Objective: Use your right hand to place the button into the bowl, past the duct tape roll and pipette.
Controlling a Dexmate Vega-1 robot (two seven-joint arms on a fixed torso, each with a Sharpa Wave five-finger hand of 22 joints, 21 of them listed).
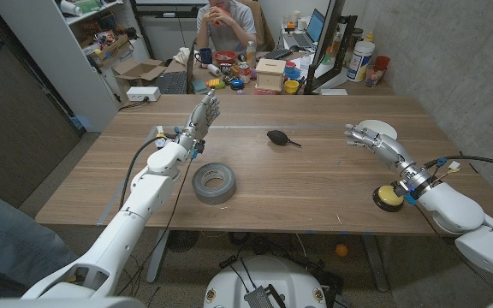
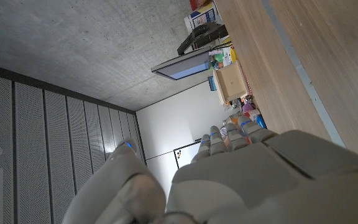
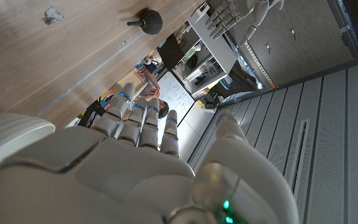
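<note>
Left hand (image 1: pixel 204 112): raised over the table's left side, fingers straight and close together, nothing in it.
Duct tape roll (image 1: pixel 214 182): flat on the table (image 1: pixel 315 184), just right of the left forearm, near the front edge.
Pipette (image 1: pixel 280 137): dark bulb with a short stem, mid-table, well apart from both hands (also in the right wrist view (image 3: pixel 146 18)).
Right hand (image 1: pixel 368 139): fingers extended and apart, holding nothing, hovering at the bowl.
Bowl (image 1: pixel 377 129): white, far right of the table; partly hidden behind the right hand, contents cannot be told.
Button (image 1: pixel 389 197): yellow with dark base, near the front right edge, just beside the right wrist, not in the bowl.
Step in hand: fetch the button. Judgement: draw the right hand back toward the front edge, come down over the button from above, close on its sides (low and rounded, could slip), then lift clear before going to the bowl.
</note>
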